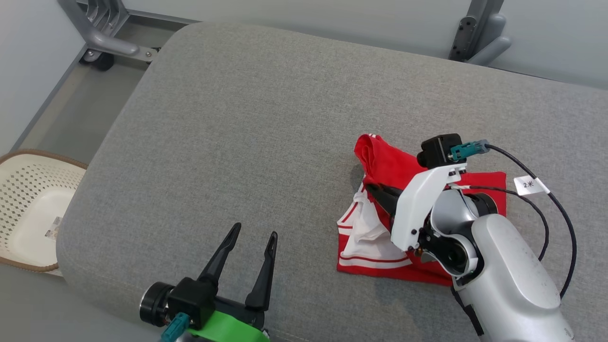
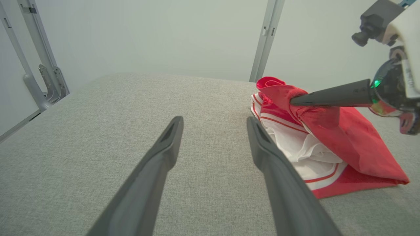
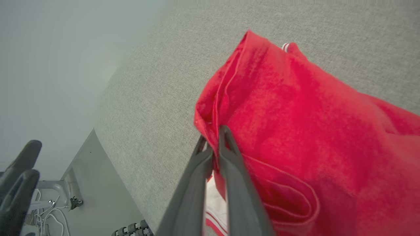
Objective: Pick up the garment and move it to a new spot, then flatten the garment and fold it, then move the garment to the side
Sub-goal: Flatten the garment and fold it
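**Garment** (image 1: 387, 166): red with white striped panels. It lies bunched and partly doubled over on the grey padded surface (image 1: 266, 118), right of centre in the lower half of the head view. It is not flat. One red fold rises to a peak at the upper left of the pile, and the remainder rests on the surface.

**Right gripper** (image 3: 213, 141): the fingers are drawn together on a red edge near that peak. The right wrist view shows cloth pinched between the tips, so it is grasping the garment.

**Left gripper** (image 1: 254, 231): left of centre at the bottom of the head view. The fingers are spread wide with nothing between them, and it stands clear of the garment.

**Basket** (image 1: 47, 155): at the far left edge, below the surface. It is not involved.

**Assessment:** the step in hand appears to be the folding of the garment, with the right gripper laying a red layer over the pile. Some folding is judged to have been done.

**Next move:** the pinched edge needs to be laid down over the pile to finish the fold, then released. The left gripper can probably stay clear and open. A shallow pinch may slip.
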Tool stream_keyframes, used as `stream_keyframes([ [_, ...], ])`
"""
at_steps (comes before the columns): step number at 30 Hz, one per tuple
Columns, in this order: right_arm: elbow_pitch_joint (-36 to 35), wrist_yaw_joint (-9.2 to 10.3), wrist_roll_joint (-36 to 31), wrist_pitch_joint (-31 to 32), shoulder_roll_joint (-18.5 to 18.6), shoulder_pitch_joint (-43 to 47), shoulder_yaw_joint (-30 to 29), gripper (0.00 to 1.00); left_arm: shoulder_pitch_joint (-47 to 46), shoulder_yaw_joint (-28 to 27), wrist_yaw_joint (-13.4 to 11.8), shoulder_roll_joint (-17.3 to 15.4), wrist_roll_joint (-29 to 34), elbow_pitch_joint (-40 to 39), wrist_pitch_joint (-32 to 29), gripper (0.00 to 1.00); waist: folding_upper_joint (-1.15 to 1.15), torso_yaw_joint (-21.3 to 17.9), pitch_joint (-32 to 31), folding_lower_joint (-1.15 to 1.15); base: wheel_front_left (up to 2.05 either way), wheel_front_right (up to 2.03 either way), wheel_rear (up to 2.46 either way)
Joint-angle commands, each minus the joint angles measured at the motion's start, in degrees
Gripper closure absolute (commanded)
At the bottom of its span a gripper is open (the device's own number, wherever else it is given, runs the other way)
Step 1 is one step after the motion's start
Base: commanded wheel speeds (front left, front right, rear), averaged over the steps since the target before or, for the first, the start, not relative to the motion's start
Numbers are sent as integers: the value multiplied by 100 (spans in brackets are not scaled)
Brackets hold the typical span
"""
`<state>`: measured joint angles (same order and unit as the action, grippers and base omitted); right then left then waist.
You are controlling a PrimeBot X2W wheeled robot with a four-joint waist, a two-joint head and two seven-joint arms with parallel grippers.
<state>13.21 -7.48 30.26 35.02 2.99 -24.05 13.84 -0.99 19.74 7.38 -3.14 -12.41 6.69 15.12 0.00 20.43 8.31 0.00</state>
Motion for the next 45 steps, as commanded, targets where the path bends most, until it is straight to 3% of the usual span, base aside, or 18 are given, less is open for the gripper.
stream_keyframes([
  [1,4,-1,48,-45,7,-42,4,0,-10,-26,22,12,-26,9,-2,0,0,-22,-5,0,0,0,0],
  [8,-454,0,339,-304,36,88,-347,0,73,-171,22,-12,88,-25,-2,0,0,-382,-92,0,0,0,0],
  [17,-1044,-1,100,-1099,526,670,-770,0,165,-462,21,-32,140,-127,-2,0,0,-1099,-167,0,0,0,0],
  [23,-940,0,-85,-2161,843,1143,-410,0,242,-747,-85,-8,153,-145,-2,0,0,-1397,-214,0,0,0,0],
  [31,-401,0,-232,-3588,1075,1519,117,0,319,-851,-179,9,309,-177,-2,0,0,-1388,-238,0,0,0,0],
  [32,-306,0,-281,-3741,1111,1506,156,29,313,-849,-176,10,316,-187,-2,0,0,-1362,-231,0,0,0,0],
  [33,-306,0,-281,-3741,1111,1506,156,29,313,-849,-176,10,316,-187,-2,0,0,-1362,-231,0,0,0,0],
  [34,-195,0,-346,-3875,1136,1469,213,81,311,-845,-172,11,328,-194,-2,0,0,-1334,-223,0,0,0,0],
  [35,-75,-1,-404,-3990,1149,1409,275,100,305,-833,-165,12,332,-195,-2,0,0,-1297,-217,0,0,0,0],
  [45,1587,0,-1185,-4754,1022,430,1186,100,221,-653,-129,22,336,-144,-2,0,0,-776,-163,0,0,0,0],
])
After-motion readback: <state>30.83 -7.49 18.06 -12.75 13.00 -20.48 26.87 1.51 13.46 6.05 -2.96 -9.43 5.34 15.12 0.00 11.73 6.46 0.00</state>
